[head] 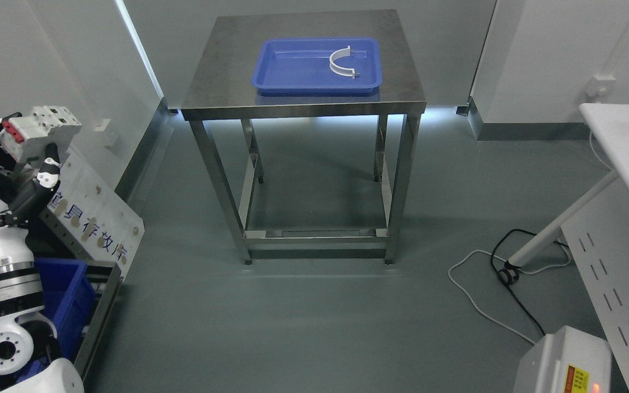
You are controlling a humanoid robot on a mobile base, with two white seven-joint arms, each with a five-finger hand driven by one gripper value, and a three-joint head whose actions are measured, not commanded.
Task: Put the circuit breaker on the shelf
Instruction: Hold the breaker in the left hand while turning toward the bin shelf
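Observation:
My left hand [22,155] is raised at the far left of the head view, fingers curled around a white circuit breaker [39,131] with a red switch at its left end. The breaker is held in the air, tilted, above the sloping front of a shelf rack [93,218] at the left edge. A steel table [303,103] stands ahead, apart from the hand. On it lies a blue tray [287,82] holding a white curved clamp [342,63]. My right arm does not show.
A blue bin [66,295] sits low in the rack by my left arm. At the right are a white desk [628,147], cables [503,273] on the floor and a white box [563,360] with a yellow label. Grey floor lies between me and the table.

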